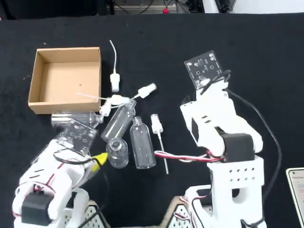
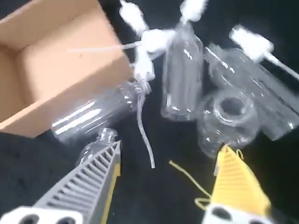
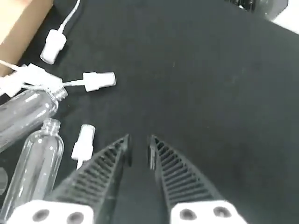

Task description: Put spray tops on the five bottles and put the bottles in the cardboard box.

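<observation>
Black table (image 1: pixel 266 57), two white arms at its near edge. Cardboard box (image 1: pixel 64 108) sits upright and open at the far left. Clear bottles (image 1: pixel 142 142) lie in a loose cluster just beside the box's near corner, none inside it; one lies along the box's front wall. Left gripper (image 2: pixel 171 147) hangs over the cluster's near side, fingers wide apart, holding nothing. Right gripper (image 3: pixel 139 139) is over bare cloth, fingers only slightly apart, holding nothing. Loose white spray tops (image 1: pixel 114 80) are scattered among the bottle necks.
</observation>
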